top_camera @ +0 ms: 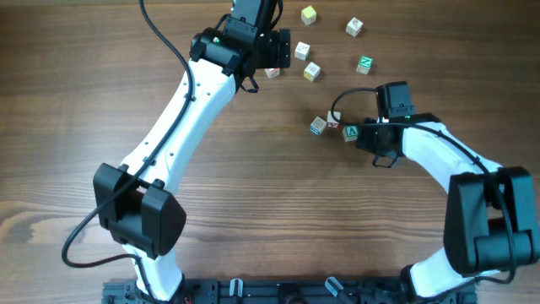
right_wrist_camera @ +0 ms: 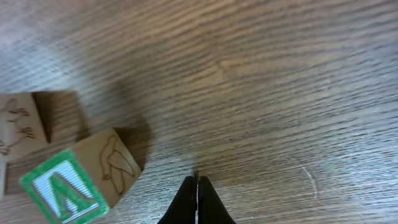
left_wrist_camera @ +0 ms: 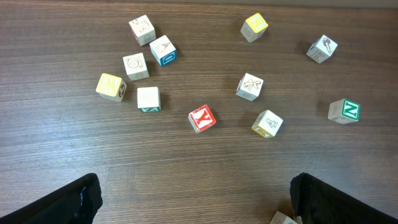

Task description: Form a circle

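Note:
The circle's cubes form a tight arc of three near the table's middle: a blue-marked cube point(top_camera: 317, 126), a red-marked cube point(top_camera: 333, 120) and a green-faced cube point(top_camera: 350, 133). My right gripper point(top_camera: 363, 137) is low, just right of the green-faced cube point(right_wrist_camera: 59, 186). Its tips point(right_wrist_camera: 197, 180) are shut on nothing over bare wood, a little apart from that cube. A cube point(right_wrist_camera: 18, 127) with a line drawing on it lies beyond it. High at the back, my left gripper point(top_camera: 278, 52) is open wide and empty point(left_wrist_camera: 196, 199).
Loose letter cubes are scattered at the back: red Y point(left_wrist_camera: 202, 118), green N point(left_wrist_camera: 344, 111), a yellow one point(left_wrist_camera: 254, 27) and others. Several more bunch together at the far left point(left_wrist_camera: 135, 66), hidden under the left arm in the overhead view.

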### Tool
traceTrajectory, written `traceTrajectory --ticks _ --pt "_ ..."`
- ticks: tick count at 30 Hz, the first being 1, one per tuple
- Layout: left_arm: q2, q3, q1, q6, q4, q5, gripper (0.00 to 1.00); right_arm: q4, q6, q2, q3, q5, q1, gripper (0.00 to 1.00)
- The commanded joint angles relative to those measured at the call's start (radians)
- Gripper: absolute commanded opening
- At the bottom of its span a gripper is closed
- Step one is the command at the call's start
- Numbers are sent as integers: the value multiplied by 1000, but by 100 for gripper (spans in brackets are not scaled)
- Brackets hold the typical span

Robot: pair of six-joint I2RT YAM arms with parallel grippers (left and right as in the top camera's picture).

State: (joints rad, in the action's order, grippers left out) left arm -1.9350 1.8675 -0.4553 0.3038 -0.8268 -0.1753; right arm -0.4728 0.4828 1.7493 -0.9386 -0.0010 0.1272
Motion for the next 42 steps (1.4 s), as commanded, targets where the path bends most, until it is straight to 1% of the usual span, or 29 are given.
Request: traceTrajectory --ticks 1,3,9,19,22,28,36,42 --pt "22 18 4 -9 2 -9 100 0 -1 10 -15 -45 -3 4" --pt "22 18 4 -9 2 -9 100 1 -16 10 -15 -84 -3 4" --pt "22 18 4 -9 2 -9 100 26 -37 10 -15 -113 -3 4" --pt "22 18 3 -9 2 -9 100 77 -39 10 -15 -113 -3 4" --pt "22 18 3 -9 2 -9 100 89 -62 10 -15 -115 -3 4" --pt "22 18 3 -9 2 -9 100 108 -68 10 -15 -163 -3 4" --pt "22 18 3 -9 2 -9 100 129 -69 10 -15 -123 -3 4" --pt "22 18 3 -9 2 -9 100 145 -69 10 -15 -132 -3 4"
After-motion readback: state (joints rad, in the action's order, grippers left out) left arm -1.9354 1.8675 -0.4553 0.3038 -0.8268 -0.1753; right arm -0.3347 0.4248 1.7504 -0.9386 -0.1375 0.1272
